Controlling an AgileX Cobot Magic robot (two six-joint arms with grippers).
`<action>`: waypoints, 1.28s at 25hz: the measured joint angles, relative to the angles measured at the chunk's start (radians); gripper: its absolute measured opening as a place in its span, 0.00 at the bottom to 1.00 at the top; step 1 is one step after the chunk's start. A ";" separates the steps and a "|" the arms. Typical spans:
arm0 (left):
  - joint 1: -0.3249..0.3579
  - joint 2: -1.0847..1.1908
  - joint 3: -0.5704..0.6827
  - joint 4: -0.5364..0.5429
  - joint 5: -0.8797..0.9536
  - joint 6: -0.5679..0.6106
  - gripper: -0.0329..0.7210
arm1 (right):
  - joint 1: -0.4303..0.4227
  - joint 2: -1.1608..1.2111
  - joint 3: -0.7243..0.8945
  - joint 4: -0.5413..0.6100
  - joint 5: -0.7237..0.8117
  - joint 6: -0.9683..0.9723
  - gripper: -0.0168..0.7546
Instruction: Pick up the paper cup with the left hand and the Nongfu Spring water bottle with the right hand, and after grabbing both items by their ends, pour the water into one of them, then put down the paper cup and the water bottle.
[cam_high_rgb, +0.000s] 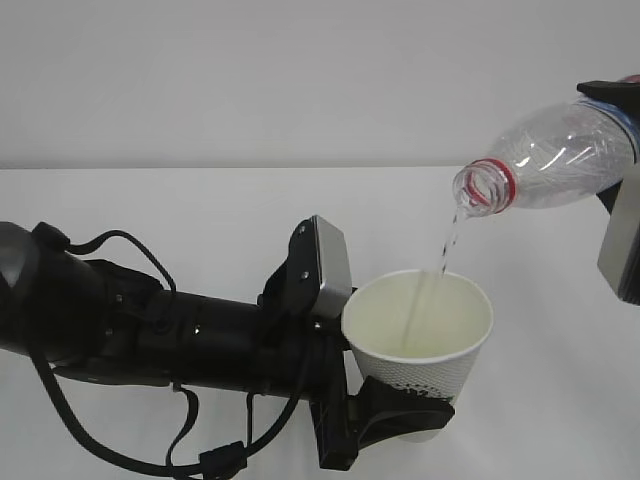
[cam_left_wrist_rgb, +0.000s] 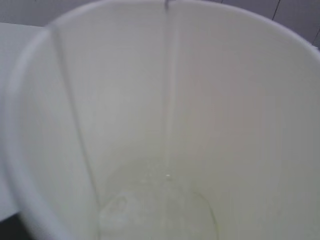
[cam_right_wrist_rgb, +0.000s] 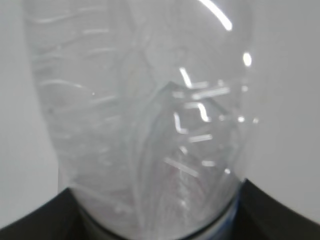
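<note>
Left hand (cam_high_rgb: 400, 410) is clamped on the paper cup (cam_high_rgb: 420, 330); above it, water (cam_high_rgb: 447, 245) is poured from the Nongfu Spring water bottle (cam_high_rgb: 550, 160) clamped in the right hand (cam_high_rgb: 625, 200).

Tilted capless bottle (cam_high_rgb: 560, 155) above upright white paper cup (cam_high_rgb: 420, 340) (thin water (cam_high_rgb: 445, 245) stream, apparently shallow pool).

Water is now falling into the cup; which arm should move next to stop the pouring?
Probably the right. It holds the tilted bottle, mouth down above the paper cup, so raising the neck stops the stream. The left hand only holds the cup under it.
</note>
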 joint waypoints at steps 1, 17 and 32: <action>0.000 0.000 0.000 0.000 0.000 0.000 0.77 | 0.000 0.000 0.000 0.000 0.000 0.000 0.57; 0.000 0.000 0.000 0.000 0.002 0.000 0.77 | 0.000 0.000 0.000 0.000 0.000 -0.009 0.57; 0.000 0.000 0.000 0.000 0.004 0.000 0.77 | 0.000 0.000 0.000 0.000 0.000 -0.018 0.57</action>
